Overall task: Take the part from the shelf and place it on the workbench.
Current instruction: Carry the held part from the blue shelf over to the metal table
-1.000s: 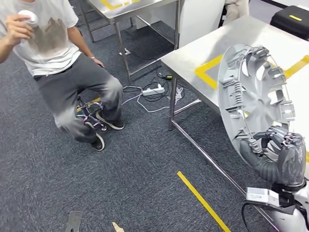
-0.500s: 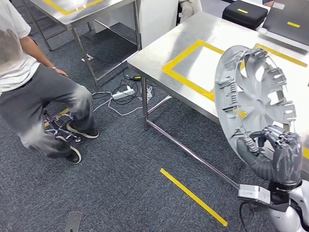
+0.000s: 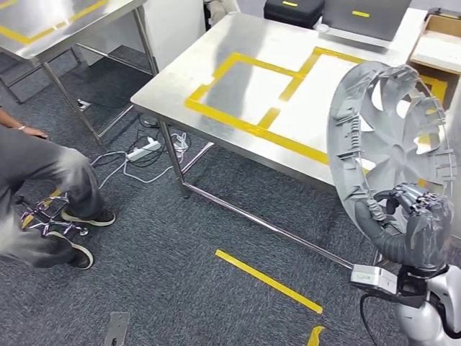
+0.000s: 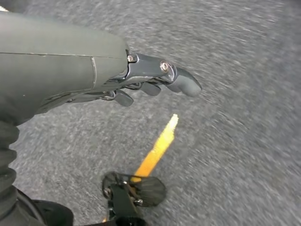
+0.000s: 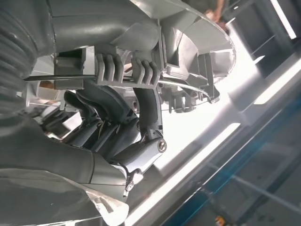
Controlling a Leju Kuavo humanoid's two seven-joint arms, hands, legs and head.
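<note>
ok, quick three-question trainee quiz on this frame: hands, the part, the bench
1. True or false: the right hand grips the wheel cover at its lower rim.
2. The wheel cover is: A) lying flat on the steel table, B) held up on edge in front of it, C) lying on the carpet.
3. What is the left hand holding?

Key
1. True.
2. B. It stands on edge above the right hand, not set down on the table with the yellow tape.
3. Nothing; its fingers are stretched out above the grey carpet.
</note>
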